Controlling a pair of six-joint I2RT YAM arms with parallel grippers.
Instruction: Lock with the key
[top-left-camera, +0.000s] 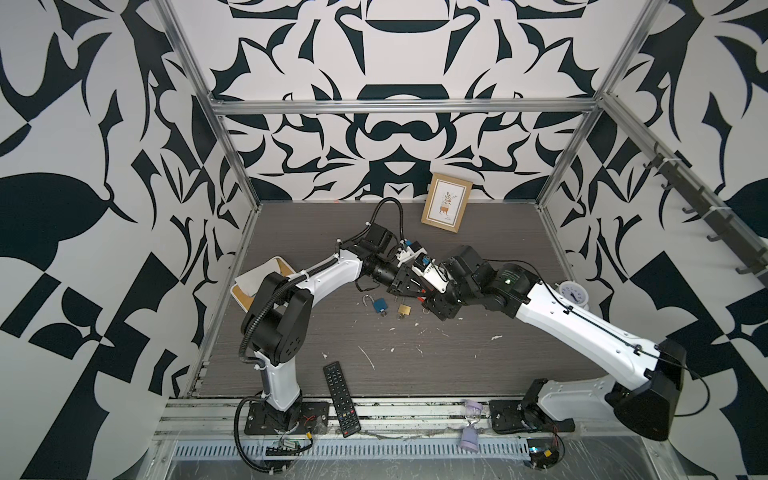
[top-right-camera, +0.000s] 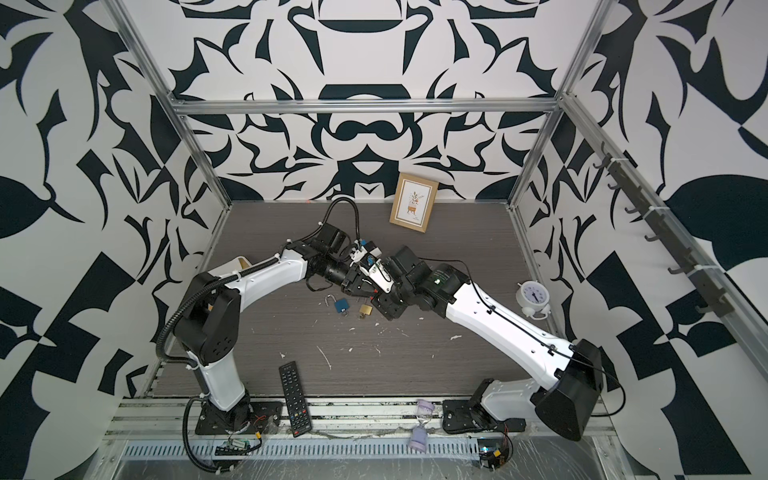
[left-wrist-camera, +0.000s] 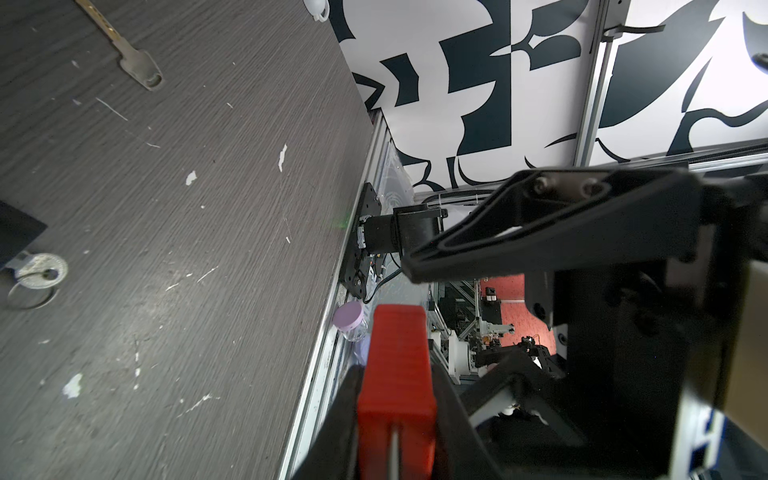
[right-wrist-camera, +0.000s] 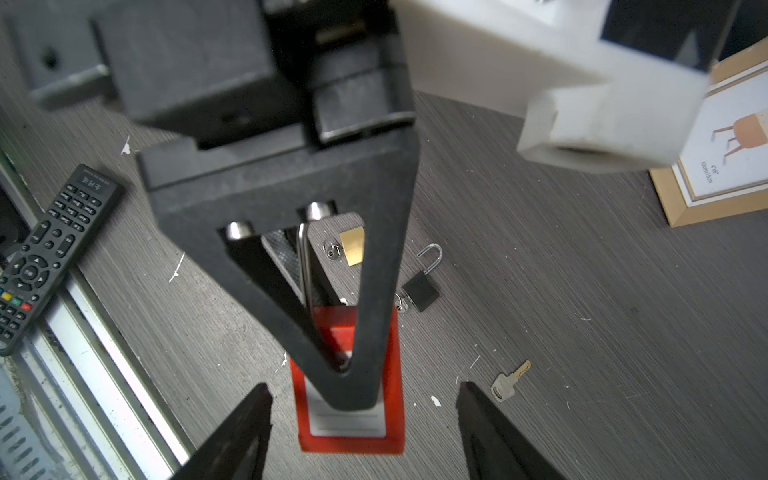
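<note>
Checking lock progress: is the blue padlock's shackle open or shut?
Open. On the blue padlock, the shackle is swung aside, one leg clear of the body.

Your arms meet in the middle, wrists close together.
Your left gripper (top-left-camera: 415, 291) is pinched narrow; your right gripper (right-wrist-camera: 364, 385) stands with jaws wide apart.

White arm shells (top-left-camera: 332, 272), black joints (top-left-camera: 286, 316), cables (top-left-camera: 258, 318) and fingers (right-wrist-camera: 232, 440).

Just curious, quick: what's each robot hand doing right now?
Left hand: closed, holding the red padlock.
Right hand: open, holding nothing.
</note>
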